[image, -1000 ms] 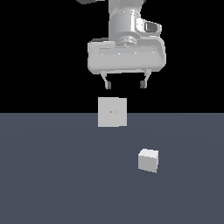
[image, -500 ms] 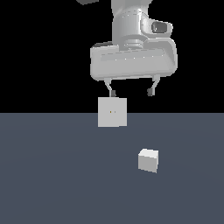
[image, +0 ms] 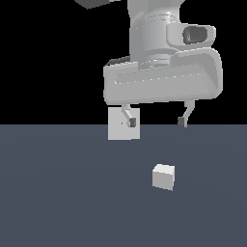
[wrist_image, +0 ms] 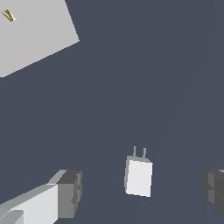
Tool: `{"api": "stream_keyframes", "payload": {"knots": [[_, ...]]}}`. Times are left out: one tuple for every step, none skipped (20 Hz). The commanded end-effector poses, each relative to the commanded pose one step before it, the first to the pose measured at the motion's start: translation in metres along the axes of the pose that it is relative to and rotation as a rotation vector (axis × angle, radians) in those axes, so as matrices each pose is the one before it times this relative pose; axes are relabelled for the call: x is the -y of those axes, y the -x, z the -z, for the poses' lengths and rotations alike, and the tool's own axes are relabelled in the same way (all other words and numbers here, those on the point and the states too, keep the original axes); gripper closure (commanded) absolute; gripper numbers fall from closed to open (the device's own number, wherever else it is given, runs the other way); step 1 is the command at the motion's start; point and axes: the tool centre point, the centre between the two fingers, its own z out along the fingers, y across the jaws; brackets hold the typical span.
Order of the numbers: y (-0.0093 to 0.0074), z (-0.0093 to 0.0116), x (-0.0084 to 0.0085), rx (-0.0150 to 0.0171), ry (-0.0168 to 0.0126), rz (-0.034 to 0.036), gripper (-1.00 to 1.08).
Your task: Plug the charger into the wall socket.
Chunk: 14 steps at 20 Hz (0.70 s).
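- A Franka Panda arm hangs above the dark grey bench (image: 58, 202), its gripper (image: 155, 121) spread wide and holding nothing.
- The charger (image: 163, 176), a small white block, rests on the bench well apart from the wall socket (image: 118, 130), nearer the camera and toward the exterior view's right.
- The wrist view shows the charger (wrist_image: 139, 176) lying between the two fingertips (wrist_image: 70, 192) but well below them, its two thin prongs pointing roughly toward the socket plate (wrist_image: 35, 35).
- The socket stands upright farther back, two yellowish slots near its centre; in the exterior view one finger crosses in front of it without contact.
- The step in hand appears to be the approach for a grasp; nothing has been lifted yet.
- To do it well, the gripper should probably descend straight down, keep the block centred between the fingers and close on its two flat sides, leaving the prongs free.
- A square, level grip looks important: a tilted block would likely miss the small slots.
- The wrist points downward, its broad housing level above the fingers.
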Motion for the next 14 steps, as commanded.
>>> {"api": "stream_keyframes", "payload": {"knots": [[0.00925,-0.00929,-0.00495,-0.01505,0.00243,-0.03708,-0.92],[0.00307,-0.00329,-0.00170,-0.00485,0.00101,-0.01252,-0.92],[0.00284,-0.00308,-0.00157,-0.00451,0.00097,-0.01162,-0.92],[0.00261,-0.00286,-0.00144,-0.00417,0.00091,-0.01074,-0.92],[0.00239,-0.00264,-0.00133,-0.00384,0.00086,-0.00988,-0.92],[0.00217,-0.00243,-0.00119,-0.00349,0.00079,-0.00898,-0.92],[0.00195,-0.00221,-0.00107,-0.00314,0.00073,-0.00812,-0.92],[0.00173,-0.00199,-0.00095,-0.00281,0.00067,-0.00726,-0.92],[0.00152,-0.00179,-0.00080,-0.00245,0.00060,-0.00635,-0.92],[0.00130,-0.00157,-0.00069,-0.00212,0.00054,-0.00552,-0.92],[0.00109,-0.00135,-0.00057,-0.00178,0.00047,-0.00468,-0.92],[0.00088,-0.00112,-0.00046,-0.00146,0.00040,-0.00386,-0.92],[0.00068,-0.00090,-0.00032,-0.00111,0.00031,-0.00295,-0.92],[0.00048,-0.00064,-0.00024,-0.00079,0.00023,-0.00214,-0.92]]}}
